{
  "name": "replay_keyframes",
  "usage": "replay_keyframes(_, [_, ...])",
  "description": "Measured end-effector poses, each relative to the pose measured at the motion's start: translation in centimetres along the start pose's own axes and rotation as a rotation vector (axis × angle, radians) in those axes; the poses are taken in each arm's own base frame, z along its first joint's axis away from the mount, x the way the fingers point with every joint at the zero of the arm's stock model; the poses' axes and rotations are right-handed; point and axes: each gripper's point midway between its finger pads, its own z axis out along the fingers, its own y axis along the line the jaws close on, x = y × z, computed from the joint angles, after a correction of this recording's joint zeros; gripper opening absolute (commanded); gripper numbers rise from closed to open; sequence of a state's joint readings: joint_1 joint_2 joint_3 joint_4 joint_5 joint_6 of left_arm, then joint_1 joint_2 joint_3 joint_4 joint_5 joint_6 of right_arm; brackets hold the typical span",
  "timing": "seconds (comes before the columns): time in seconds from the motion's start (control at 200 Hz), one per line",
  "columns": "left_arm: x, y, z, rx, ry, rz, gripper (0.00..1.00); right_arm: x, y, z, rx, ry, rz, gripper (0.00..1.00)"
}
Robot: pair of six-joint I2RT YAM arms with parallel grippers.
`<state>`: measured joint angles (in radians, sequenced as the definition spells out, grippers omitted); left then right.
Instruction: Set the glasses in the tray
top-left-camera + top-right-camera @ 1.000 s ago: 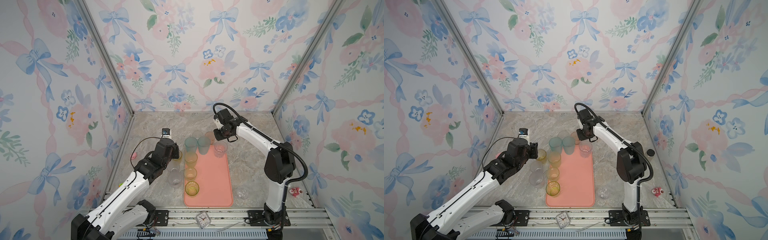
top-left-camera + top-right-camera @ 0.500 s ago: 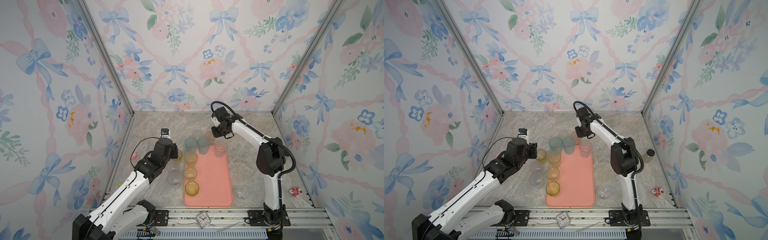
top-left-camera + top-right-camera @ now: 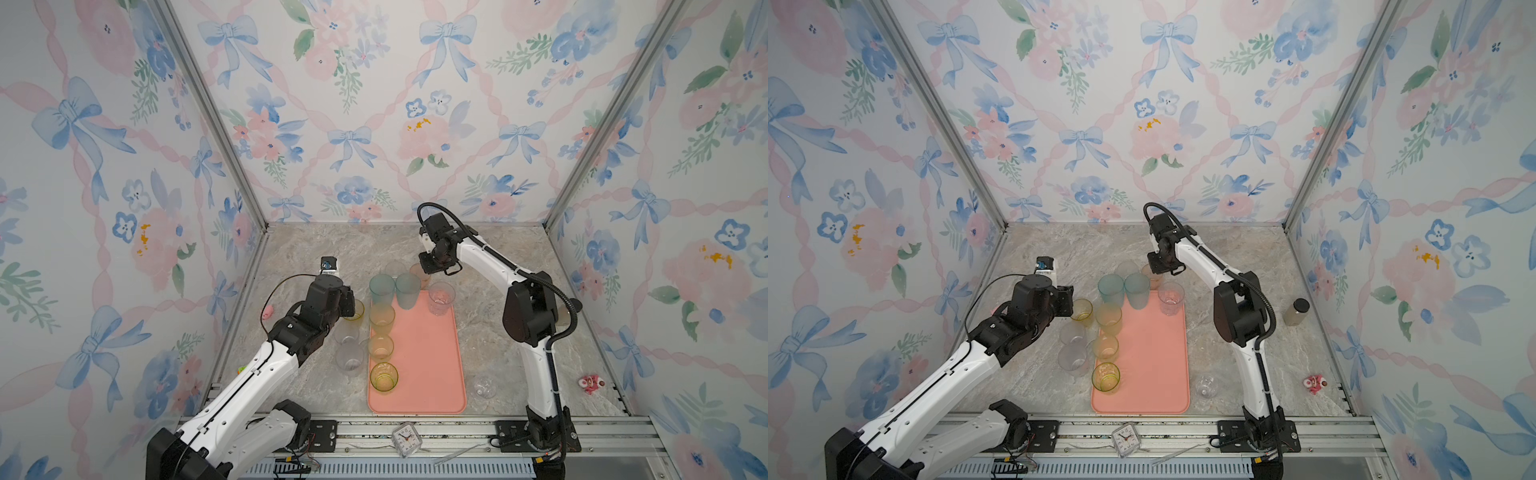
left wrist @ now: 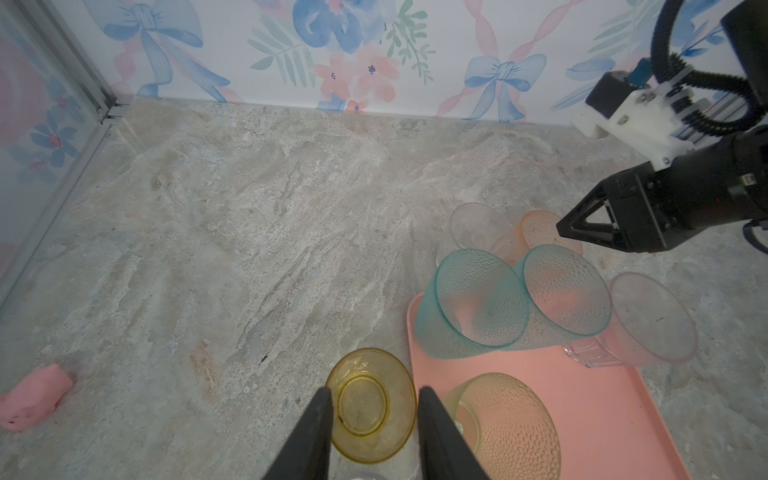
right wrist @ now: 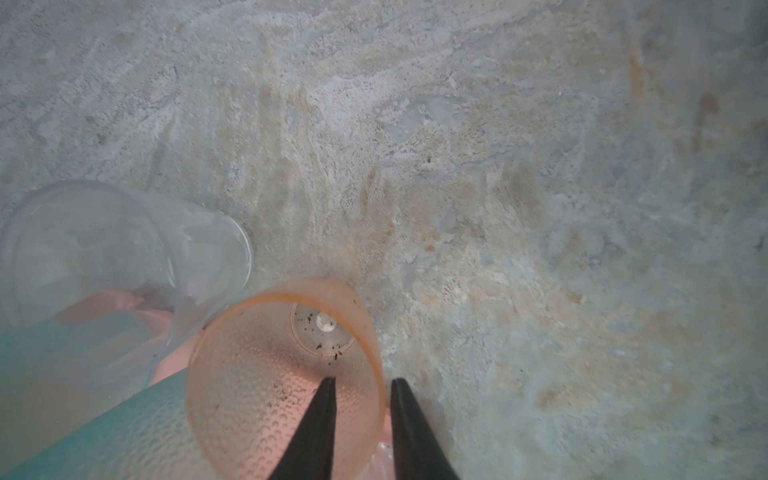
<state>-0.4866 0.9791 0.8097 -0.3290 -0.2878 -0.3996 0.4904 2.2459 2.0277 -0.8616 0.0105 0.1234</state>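
Observation:
The salmon-pink tray (image 3: 432, 374) (image 3: 1154, 374) holds two teal glasses (image 3: 381, 286) at its far end, a clear one (image 3: 440, 297), and three yellow-orange ones (image 3: 381, 318) along its left edge. Beside that left edge a small yellow glass (image 4: 370, 405) (image 3: 355, 311) stands on the table, and my left gripper (image 4: 372, 388) hovers above it, part open. Behind the tray stands a peach glass (image 5: 282, 374) (image 3: 417, 272). My right gripper (image 5: 361, 379) (image 3: 430, 266) straddles its wall, one finger inside and one outside, with a gap still showing.
Two clear glasses (image 3: 347, 332) stand left of the tray, another (image 3: 395, 268) behind the teal ones, and a small rounded one (image 3: 484, 386) to the tray's right. A capped bottle (image 3: 1296, 311) and red toy (image 3: 592, 382) sit far right. A clock (image 3: 405, 439) lies on the front rail.
My right gripper has shifted left and back over the peach glass and its fingers have drawn closer around the wall. The left arm and yellow glass have stayed put.

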Motion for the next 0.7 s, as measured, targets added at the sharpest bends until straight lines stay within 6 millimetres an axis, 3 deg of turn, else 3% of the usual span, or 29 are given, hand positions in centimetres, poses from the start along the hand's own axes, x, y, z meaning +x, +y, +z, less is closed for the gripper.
replay_keyframes(0.285, [-0.1, 0.2, 0.1, -0.002, 0.0, -0.001, 0.37, 0.7, -0.1, 1.8, 0.01, 0.038, -0.006, 0.23])
replay_keyframes(0.7, [0.4, 0.0, 1.0, 0.001, 0.023, 0.003, 0.36, 0.7, -0.7, 1.8, 0.037, 0.04, -0.013, 0.23])
